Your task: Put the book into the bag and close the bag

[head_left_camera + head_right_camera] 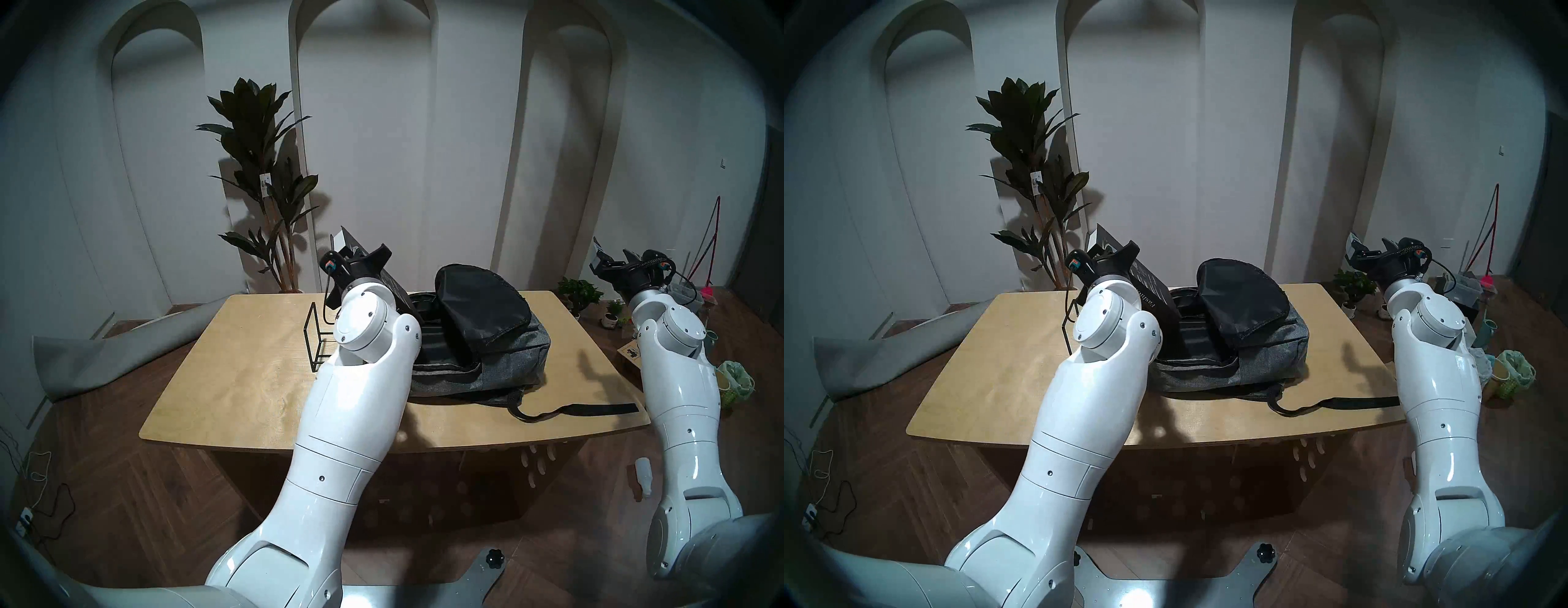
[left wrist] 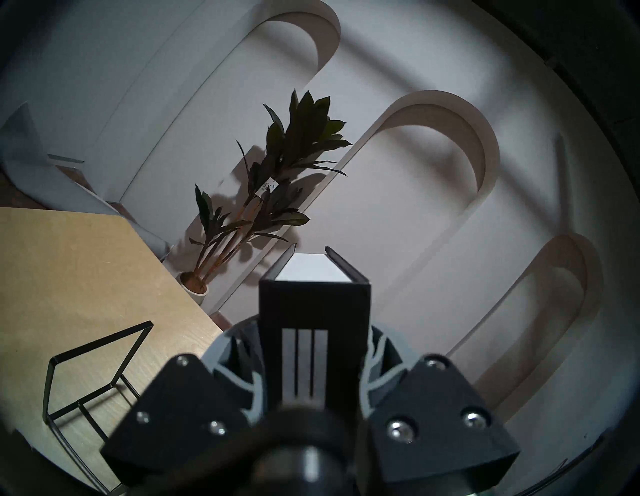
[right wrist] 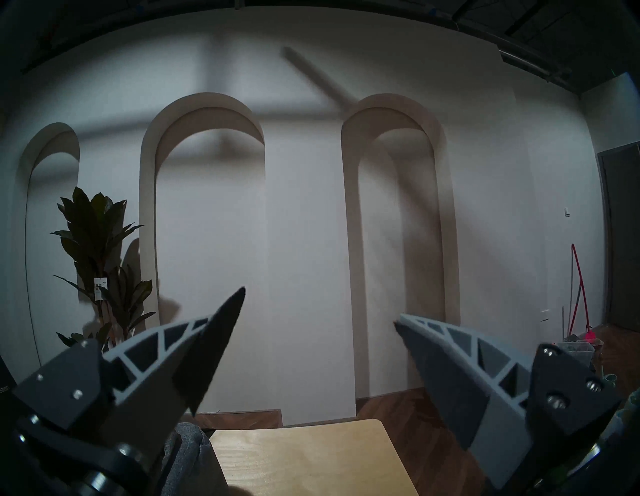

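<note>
Black book [image 2: 313, 311] clamped upright in left tool [image 2: 315, 374], grey bag [image 1: 500, 361] beside

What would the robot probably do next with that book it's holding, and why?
Probably carry the book a little further right and tip it down into the bag: the left gripper is shut on it in the air beside the bag, whose flap stands open.
</note>
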